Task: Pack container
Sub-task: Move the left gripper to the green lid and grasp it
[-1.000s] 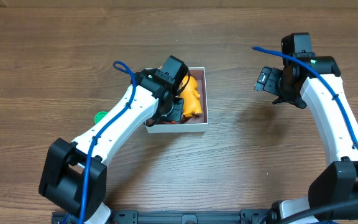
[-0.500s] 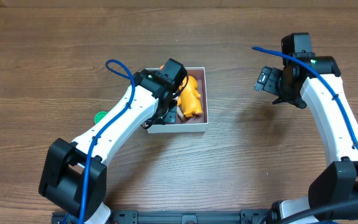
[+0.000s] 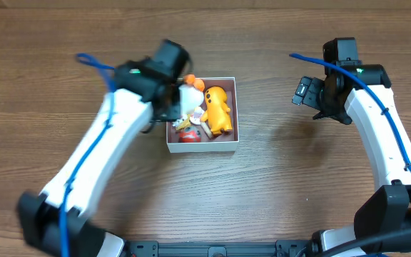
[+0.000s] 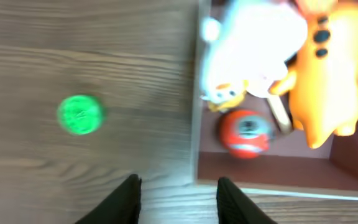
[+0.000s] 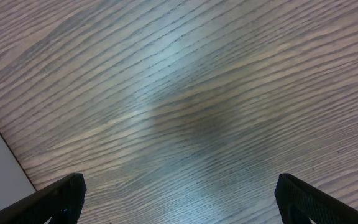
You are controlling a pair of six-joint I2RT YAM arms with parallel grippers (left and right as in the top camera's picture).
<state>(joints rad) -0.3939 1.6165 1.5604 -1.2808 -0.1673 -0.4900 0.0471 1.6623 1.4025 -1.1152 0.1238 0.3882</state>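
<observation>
Wooden table (image 3: 262, 196): container (image 3: 203, 147) holds orange toy (image 3: 218, 111), white toy (image 3: 190, 100), red ball (image 3: 187, 135); left tool (image 4: 179, 185), right tool (image 5: 179, 188) released.

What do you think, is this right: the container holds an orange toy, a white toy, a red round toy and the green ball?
Not quite. The green ball lies on the table outside the container, as the left wrist view shows. The orange toy, white toy and red round toy are inside.

The container (image 3: 203, 148), a shallow square box with thin white walls and a dusky pink-mauve floor, rests flat with its open side up, left of centre in the overhead view, holding an orange toy figure (image 3: 218, 111), a white toy (image 3: 190, 98) and a red ball (image 3: 187, 135).
</observation>
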